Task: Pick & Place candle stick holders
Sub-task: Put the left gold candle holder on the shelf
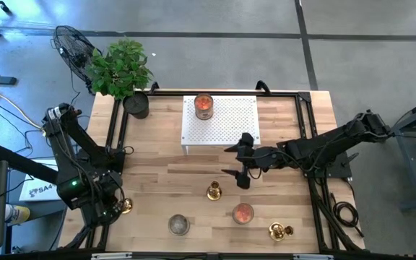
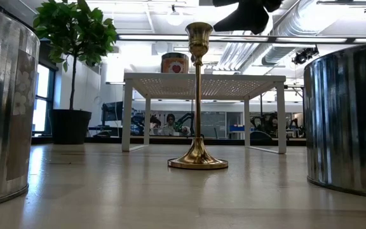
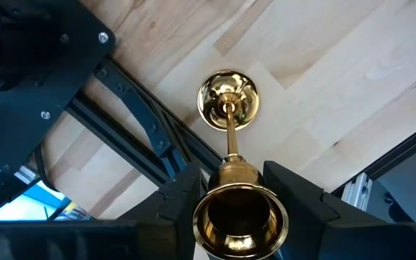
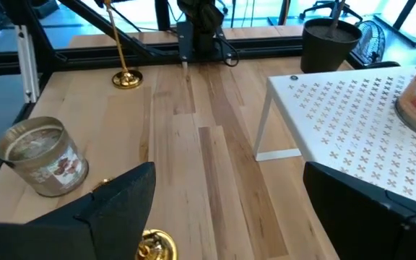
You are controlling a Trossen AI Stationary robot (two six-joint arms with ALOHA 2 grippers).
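A gold candle stick holder [image 3: 227, 101] stands near the table's left edge, with my left gripper [image 3: 240, 209] over it, pointing down and shut on its top cup. In the high view this gripper [image 1: 115, 206] is beside the left frame rail. A taller candle stick holder [image 1: 214, 191] stands on its round base mid-table [image 2: 197, 162]. One small gold one sits at the near right. My right gripper [image 1: 240, 172] hovers open above the table's middle, with nothing between its fingers [image 4: 121, 206]. My left gripper pinches the holder's cup [image 3: 206, 211], at the top of the stem, between its two fingers. They come from above and point down. The holder stays about upright under the fingers, and its flared base [image 4: 126, 79] sits on the table.
A white perforated stand [image 1: 220, 119] at the far middle carries a candle jar [image 1: 204, 106]. A grey tin [image 1: 178, 224] and an orange candle jar [image 1: 243, 213] sit near the front edge. A potted plant [image 1: 121, 68] is at the far left. Black frame rails [image 1: 114, 137] line the sides.
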